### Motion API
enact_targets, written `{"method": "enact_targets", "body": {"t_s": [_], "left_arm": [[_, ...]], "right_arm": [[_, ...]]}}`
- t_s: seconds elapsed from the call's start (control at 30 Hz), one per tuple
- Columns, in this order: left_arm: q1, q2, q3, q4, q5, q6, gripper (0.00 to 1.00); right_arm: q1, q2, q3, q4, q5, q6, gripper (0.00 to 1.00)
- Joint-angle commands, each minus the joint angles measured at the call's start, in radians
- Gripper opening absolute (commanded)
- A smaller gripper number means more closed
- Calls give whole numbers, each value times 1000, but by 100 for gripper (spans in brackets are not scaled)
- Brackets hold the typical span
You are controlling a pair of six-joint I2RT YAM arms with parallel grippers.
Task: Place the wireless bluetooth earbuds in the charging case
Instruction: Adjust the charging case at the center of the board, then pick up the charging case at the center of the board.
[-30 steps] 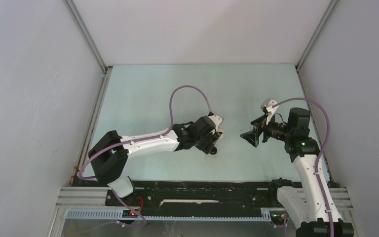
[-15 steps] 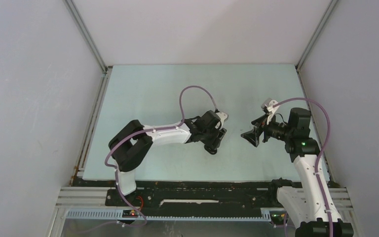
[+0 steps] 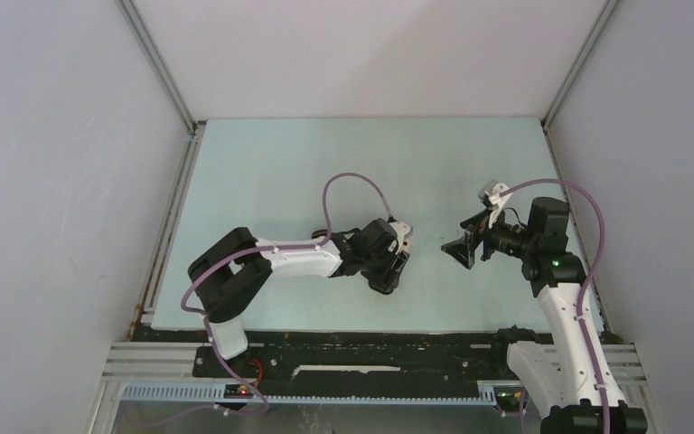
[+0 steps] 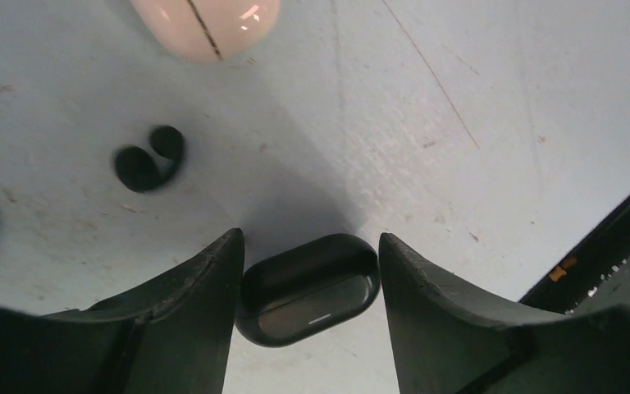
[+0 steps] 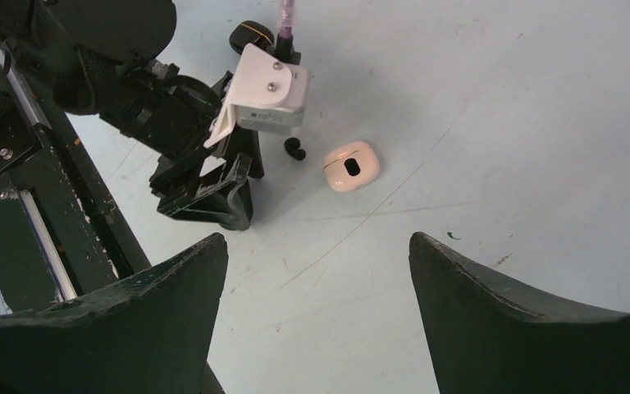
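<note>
Now the left gripper (image 4: 310,246) pinches the black case (image 4: 308,287) from both sides; I'd hold it level, black earbud (image 4: 148,158) at ten o'clock; right gripper (image 5: 318,240) gapes empty

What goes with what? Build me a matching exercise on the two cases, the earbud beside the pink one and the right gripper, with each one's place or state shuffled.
Things:
1. black case
2. pink case
3. black earbud
4. right gripper

Place or state:
A. open, nothing between its fingers
B. between the fingers of the left gripper
C. curled, loose on the table
D. dark oval mark on top

Pairs: 1-B, 2-D, 3-C, 4-A
</note>
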Motion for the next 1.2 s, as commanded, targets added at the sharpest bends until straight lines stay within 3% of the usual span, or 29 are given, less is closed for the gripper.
{"method": "enact_targets", "body": {"t_s": [0.0, 0.3, 0.43, 0.83, 1.07, 1.17], "left_arm": [[-21, -62, -2, -10, 36, -25, 64], [-22, -147, -56, -31, 17, 50, 67], [-29, -144, -70, -22, 98, 124, 68], [-84, -112, -96, -12, 79, 263, 68], [-110, -77, -92, -16, -1, 274, 64], [-120, -61, -87, -11, -34, 282, 57]], "right_arm": [[-3, -10, 8, 3, -13, 1, 83], [-3, -5, 8, 1, -17, 1, 83], [-3, -4, 8, 0, -16, 0, 83], [-5, 1, 8, -6, -20, -1, 83], [-4, 7, 8, -4, -21, 1, 83], [-5, 8, 8, -5, -20, 2, 83]]}}
